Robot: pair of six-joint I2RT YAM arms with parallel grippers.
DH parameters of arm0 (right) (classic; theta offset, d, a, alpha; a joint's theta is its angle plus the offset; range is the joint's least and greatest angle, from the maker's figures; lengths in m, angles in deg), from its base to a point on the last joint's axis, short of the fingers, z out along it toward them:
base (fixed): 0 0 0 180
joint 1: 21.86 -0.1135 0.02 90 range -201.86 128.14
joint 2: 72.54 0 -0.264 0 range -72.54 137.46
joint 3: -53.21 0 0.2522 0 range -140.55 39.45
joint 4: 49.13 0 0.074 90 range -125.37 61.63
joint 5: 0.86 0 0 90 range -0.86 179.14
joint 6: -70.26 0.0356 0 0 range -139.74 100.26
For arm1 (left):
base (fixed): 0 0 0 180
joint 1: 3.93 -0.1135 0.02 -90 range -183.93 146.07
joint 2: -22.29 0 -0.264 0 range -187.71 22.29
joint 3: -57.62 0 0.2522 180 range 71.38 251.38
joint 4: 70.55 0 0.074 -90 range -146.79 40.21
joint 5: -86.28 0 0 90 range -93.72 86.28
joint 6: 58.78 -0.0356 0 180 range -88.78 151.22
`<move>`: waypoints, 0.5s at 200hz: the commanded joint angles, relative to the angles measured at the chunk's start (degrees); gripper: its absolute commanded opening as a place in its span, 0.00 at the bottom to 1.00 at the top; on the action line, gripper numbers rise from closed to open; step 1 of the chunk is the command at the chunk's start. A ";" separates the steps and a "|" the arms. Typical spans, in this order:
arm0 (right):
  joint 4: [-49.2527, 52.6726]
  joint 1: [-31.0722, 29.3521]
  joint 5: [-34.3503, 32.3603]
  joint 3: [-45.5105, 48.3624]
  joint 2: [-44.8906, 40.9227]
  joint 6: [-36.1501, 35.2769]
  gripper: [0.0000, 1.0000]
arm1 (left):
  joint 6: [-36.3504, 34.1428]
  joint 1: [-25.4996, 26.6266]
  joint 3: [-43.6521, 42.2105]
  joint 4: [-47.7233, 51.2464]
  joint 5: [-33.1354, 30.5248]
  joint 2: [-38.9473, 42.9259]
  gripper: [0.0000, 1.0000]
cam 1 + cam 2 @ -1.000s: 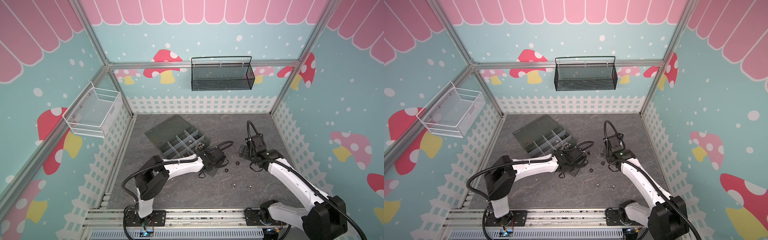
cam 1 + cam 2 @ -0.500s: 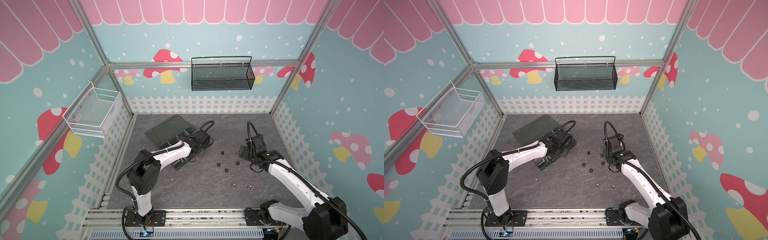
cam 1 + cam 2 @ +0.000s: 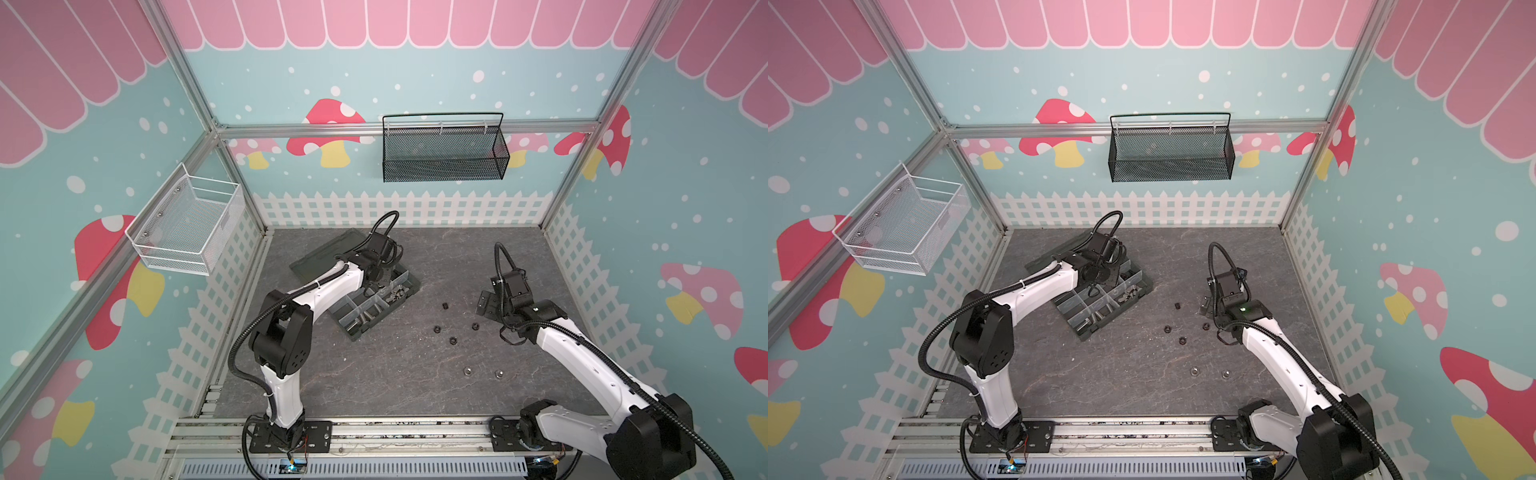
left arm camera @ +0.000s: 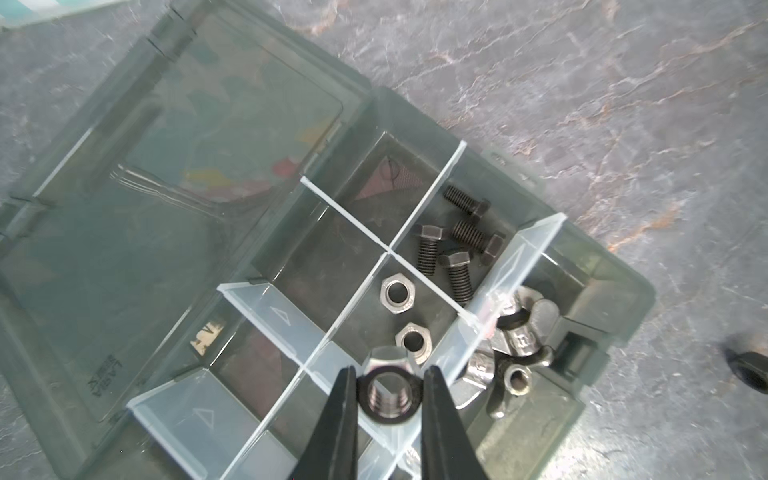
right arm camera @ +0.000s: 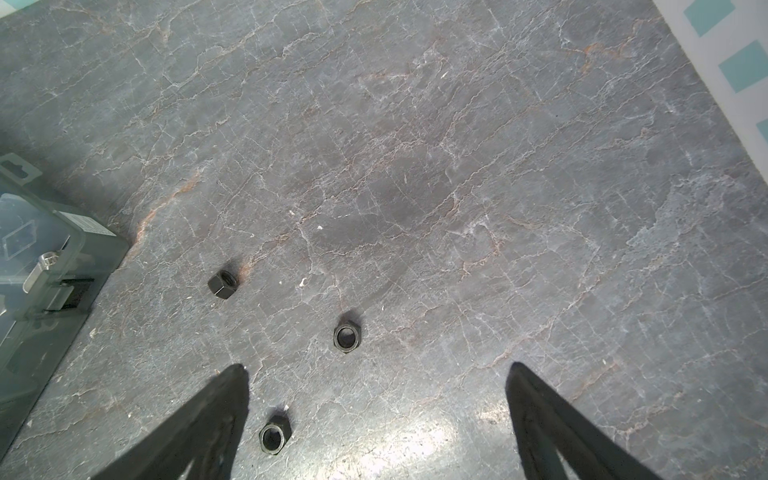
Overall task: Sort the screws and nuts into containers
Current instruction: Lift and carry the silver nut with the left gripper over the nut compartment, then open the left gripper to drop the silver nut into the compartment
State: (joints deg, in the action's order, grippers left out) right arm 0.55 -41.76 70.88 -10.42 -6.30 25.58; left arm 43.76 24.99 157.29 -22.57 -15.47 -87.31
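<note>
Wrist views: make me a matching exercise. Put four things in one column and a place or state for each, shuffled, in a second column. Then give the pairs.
Things
1. black screws
2. loose black nuts
3. left claw
4. right claw

Places or states
A. lying on the bare table
B. open, holding nothing
C. inside a compartment of the organiser box
D. shut on a nut

Pairs: 1-C, 2-A, 3-D, 4-B

Your light is bright and even; glare pools on the worktop (image 5: 415, 444), and nuts (image 5: 347, 337) cast short shadows.
</note>
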 commanded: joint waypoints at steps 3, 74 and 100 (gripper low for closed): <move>-0.07 0.22 0.12 0.64 -0.33 1.19 0.98 | -1.22 -0.60 1.71 0.15 1.66 -1.96 0.13; -0.08 0.21 0.90 1.35 -0.41 1.26 0.98 | -0.78 -1.26 0.64 0.42 0.85 -4.39 0.21; 0.82 0.21 1.22 1.42 -0.25 1.33 0.98 | -0.60 -1.23 -0.20 0.46 0.68 -3.99 0.27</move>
State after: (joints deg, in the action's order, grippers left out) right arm 0.53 -41.76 71.88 -9.79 -6.30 25.63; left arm 43.80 24.21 157.29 -22.35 -14.62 -90.87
